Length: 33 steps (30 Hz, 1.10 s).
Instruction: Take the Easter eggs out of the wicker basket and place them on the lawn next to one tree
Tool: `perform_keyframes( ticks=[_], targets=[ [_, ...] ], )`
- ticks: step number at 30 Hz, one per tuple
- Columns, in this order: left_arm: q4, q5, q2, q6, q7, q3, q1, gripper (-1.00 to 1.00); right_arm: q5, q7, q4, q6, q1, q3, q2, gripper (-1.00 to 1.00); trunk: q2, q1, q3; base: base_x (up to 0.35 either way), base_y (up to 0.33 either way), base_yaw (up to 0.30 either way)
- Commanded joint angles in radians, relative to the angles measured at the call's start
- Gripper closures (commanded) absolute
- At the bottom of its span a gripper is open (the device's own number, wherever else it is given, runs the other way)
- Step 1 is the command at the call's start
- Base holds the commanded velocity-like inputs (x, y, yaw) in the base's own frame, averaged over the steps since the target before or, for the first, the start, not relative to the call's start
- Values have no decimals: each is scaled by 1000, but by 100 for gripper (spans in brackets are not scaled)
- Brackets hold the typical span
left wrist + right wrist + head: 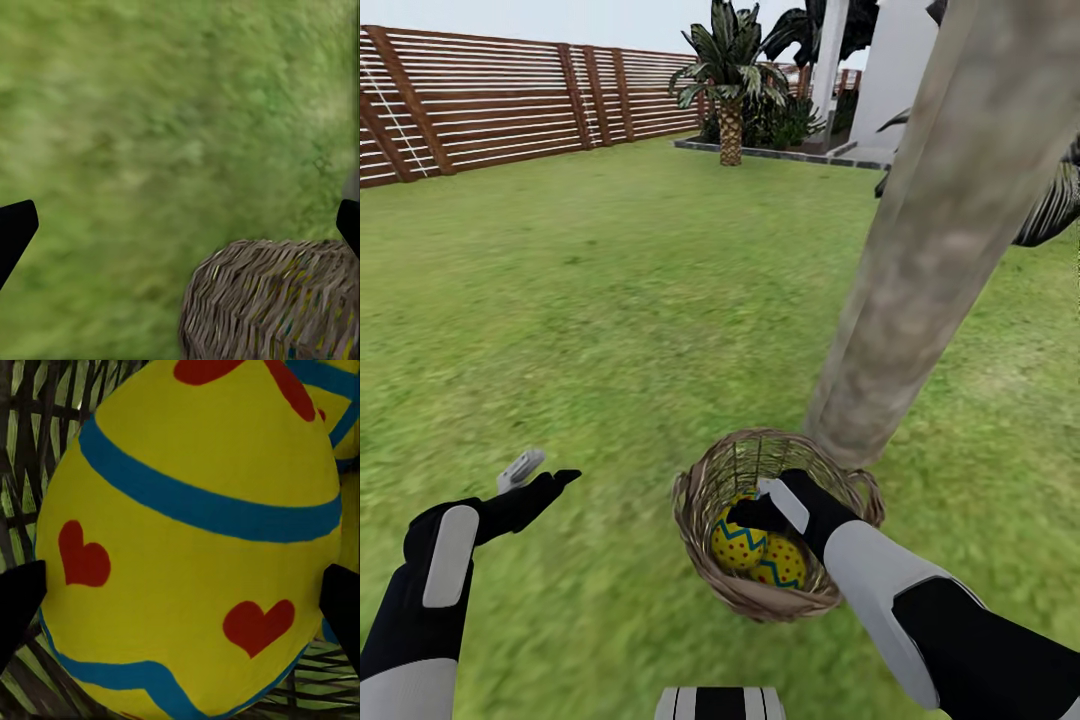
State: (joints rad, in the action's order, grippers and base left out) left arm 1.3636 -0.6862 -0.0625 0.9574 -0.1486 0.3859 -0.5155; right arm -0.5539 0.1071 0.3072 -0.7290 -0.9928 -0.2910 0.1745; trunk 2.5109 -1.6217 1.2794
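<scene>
The wicker basket (760,602) stands on the lawn (610,300) right at the foot of the tree (930,240), whose thick grey-brown trunk rises just behind it. Two Easter eggs (738,547) (782,566) show inside the basket. My right gripper (748,510) reaches down into it, open, with its fingers on either side of one egg (187,547); whether they touch it I cannot tell. Another egg (341,405) lies beside that one. My left gripper (540,473) hovers open over the grass left of the basket (270,300).
A brown slat fence (510,100) runs along the back left. A short palm (730,90) and a white house (890,70) stand at the back. A dark spiky plant (1060,200) sits right of the trunk. Open grass spreads left and ahead.
</scene>
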Motion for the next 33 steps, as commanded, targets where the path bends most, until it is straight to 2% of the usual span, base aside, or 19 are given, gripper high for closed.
perform_keyframes(
  ticks=[1,33],
  targets=[
    [1,-10,0,4,-9,1,-1,-100,-11,10,1,-3,0,-4,0,100,0,1,-3,0,0,0],
    [-3,-9,3,1,-14,-4,-4,-100,-10,14,17,-19,-1,-8,-1,100,-7,15,-127,-15,-13,0]
  ],
)
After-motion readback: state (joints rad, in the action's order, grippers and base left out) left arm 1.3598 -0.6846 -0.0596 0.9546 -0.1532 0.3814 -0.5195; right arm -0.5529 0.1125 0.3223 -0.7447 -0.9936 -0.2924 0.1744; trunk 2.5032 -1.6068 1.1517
